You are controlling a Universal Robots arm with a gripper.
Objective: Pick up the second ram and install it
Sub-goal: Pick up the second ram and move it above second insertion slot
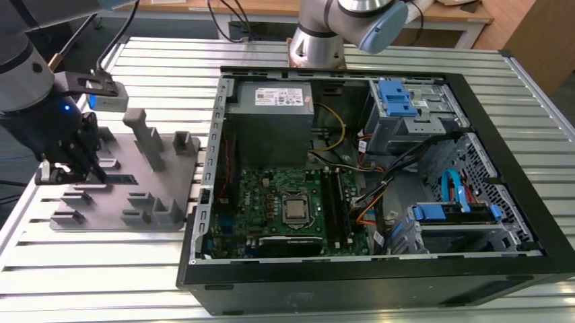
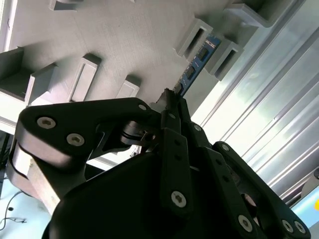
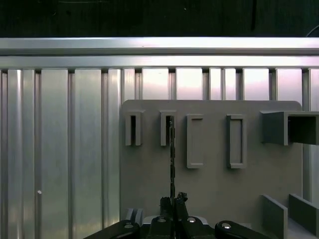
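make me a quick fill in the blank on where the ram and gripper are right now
1. The second ram is ___ in colour.
2. The gripper is shut on one ___ of it.
3. The grey fixture tray lies on the exterior view's ___ of the computer case.
Missing words: blue; end; left.

A: Slatted table (image 1: 161, 60): ribbed aluminium, brushed, with bright glare along the slats.
B: Noted. Fixture tray (image 3: 209, 179): grey plastic, matt, fine grainy texture.
A: Gripper (image 2: 170, 99): black links with a satin sheen and shiny metal screw heads.
B: Second ram (image 2: 197, 60): blue board, slight gloss. Computer case (image 1: 359, 286): black painted metal outside, bare grey sheet metal inside.
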